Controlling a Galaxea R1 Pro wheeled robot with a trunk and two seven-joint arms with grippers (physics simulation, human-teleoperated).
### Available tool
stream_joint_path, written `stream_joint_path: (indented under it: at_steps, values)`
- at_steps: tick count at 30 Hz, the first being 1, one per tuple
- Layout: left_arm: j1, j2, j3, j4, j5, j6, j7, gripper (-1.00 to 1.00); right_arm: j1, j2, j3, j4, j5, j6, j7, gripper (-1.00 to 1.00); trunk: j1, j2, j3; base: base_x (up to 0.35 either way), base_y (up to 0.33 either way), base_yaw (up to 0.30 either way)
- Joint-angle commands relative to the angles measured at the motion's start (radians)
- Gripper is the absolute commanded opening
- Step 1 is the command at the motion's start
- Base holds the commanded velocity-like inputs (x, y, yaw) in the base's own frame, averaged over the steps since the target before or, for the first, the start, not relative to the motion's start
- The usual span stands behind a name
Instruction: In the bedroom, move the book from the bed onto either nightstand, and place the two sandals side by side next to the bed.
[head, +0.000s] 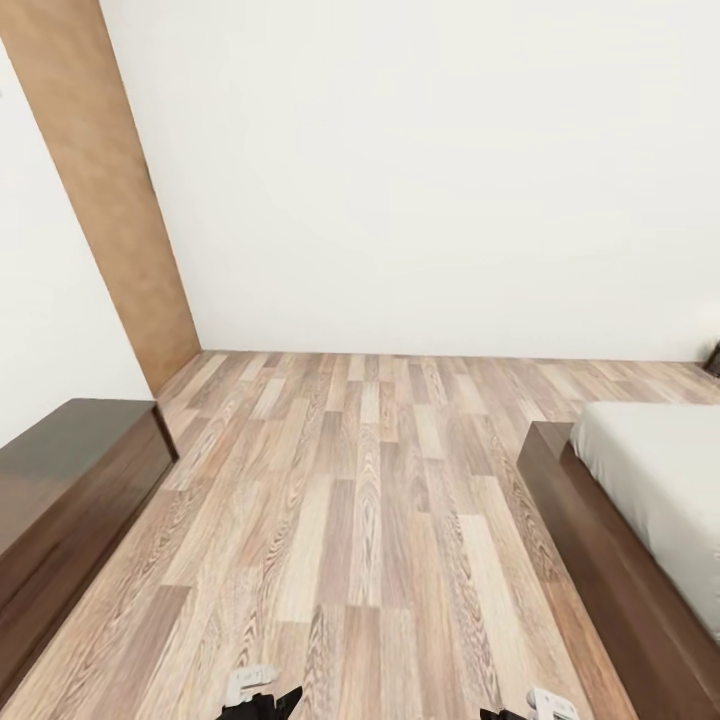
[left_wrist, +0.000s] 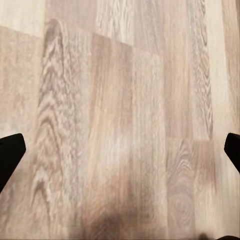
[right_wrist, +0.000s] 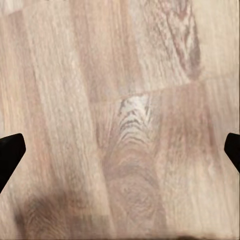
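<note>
Both tools spread wide, nothing held: left tool (left_wrist: 120, 150), right tool (right_wrist: 120, 150), over wood-plank floor (head: 370, 520). Bed (head: 660, 480) at right: lt-grey mattress, dk-brown frame. Dark low bench (head: 70, 480) at left.

The floor (head: 370, 520) is wood plank in mixed pale beige and grey-brown with strong dark grain swirls. The walls (head: 430, 170) are plain white. The bed (head: 610, 570) has a dark brown frame and light grey mattress. The bench (head: 70, 490) is glossy dark brown, the door (head: 110, 190) tan wood.
</note>
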Motion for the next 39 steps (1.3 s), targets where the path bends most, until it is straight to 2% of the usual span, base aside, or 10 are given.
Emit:
stream_joint_path:
  at_steps: [1, 39]
  values:
    - [0.000, 0.000, 0.007, 0.001, -0.002, -0.001, -0.006, 1.00, -0.001, 0.000, -0.002, 0.001, -0.006, 0.001, 0.004, 1.00, 0.000, 0.000, -0.001, 0.000, 0.000, -0.260]
    - [0.000, 0.000, 0.007, 0.001, -0.002, -0.001, -0.006, 1.00, -0.001, 0.000, -0.003, 0.001, -0.006, 0.001, 0.004, 1.00, 0.000, 0.000, -0.015, 0.000, 0.000, -0.254]
